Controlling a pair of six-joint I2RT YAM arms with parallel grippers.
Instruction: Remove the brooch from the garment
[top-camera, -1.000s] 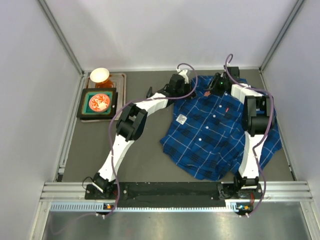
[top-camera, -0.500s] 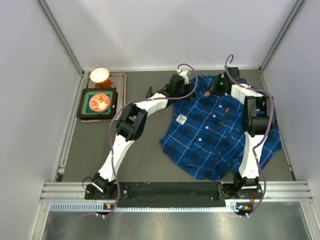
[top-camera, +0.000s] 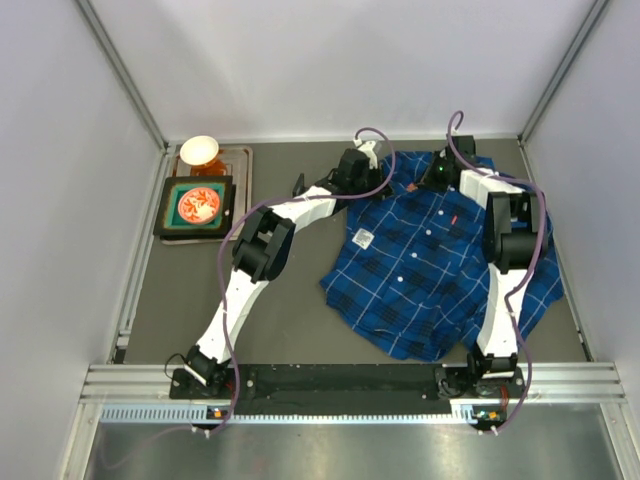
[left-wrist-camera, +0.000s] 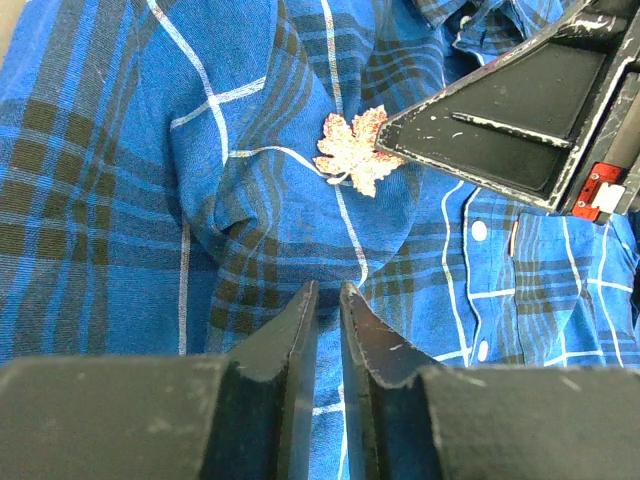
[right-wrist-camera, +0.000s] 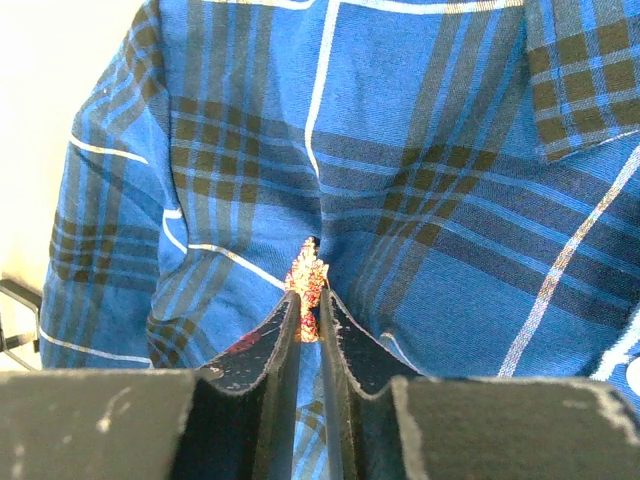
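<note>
Garment (top-camera: 430, 270) covers grey table (top-camera: 290, 300) amid white walls (top-camera: 330, 70).

The small maple-leaf brooch (left-wrist-camera: 352, 150), reddish-pink with gold glitter, sits pinned on wrinkled cloth near the collar of the dark-blue plaid shirt (top-camera: 420, 280), which lies spread front-up, collar at the far end.

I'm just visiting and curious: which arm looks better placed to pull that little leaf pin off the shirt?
Right. The right end effector is closed on the brooch, while the left end effector seems only to pinch the garment beside it.
</note>
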